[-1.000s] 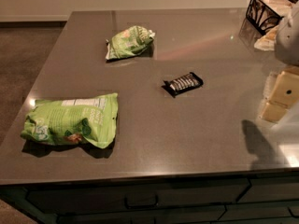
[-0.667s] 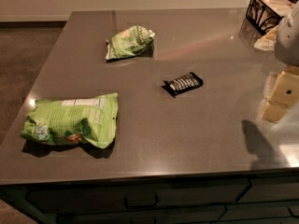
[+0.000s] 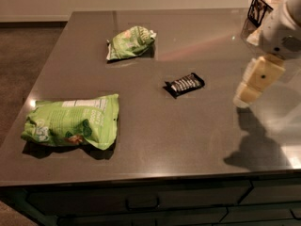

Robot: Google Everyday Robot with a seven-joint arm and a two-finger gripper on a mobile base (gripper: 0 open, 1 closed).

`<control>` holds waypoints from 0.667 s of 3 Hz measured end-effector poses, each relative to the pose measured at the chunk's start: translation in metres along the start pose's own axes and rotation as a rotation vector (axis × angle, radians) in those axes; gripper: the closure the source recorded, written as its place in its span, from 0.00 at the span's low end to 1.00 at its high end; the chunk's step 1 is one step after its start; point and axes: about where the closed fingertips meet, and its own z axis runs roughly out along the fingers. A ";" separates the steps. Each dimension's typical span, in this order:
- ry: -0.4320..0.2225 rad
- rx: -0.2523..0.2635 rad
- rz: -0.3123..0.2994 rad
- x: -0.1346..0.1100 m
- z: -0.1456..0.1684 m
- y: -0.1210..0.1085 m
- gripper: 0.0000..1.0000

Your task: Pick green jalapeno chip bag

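- At the lower left of the frame a larger green bag [image 3: 70, 125], bright, with a white label panel along its top edge, lies flat near the front edge of the dark grey surface [image 3: 155, 140].
- At the upper left of centre lies the green jalapeno chip bag [image 3: 129, 42], smaller, crinkled and a duller pale green. It rests on the surface toward the far edge, well apart from the larger green bag and from my claw.
- Near the middle, a small black wrapped bar [image 3: 184, 84] with pale lettering lies at a slant, between the chip bag and my claw.
- At the right edge, my white arm [image 3: 282, 27] reaches down into the frame, and my beige claw [image 3: 248, 92] hangs above the surface, holding nothing. I cannot tell whether it is open or closed.
- My arm's shadow falls on the surface at the lower right.
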 end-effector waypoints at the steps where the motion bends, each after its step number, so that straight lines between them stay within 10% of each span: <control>1: -0.069 0.031 0.109 -0.017 0.035 -0.038 0.00; 2: -0.148 0.064 0.228 -0.036 0.066 -0.078 0.00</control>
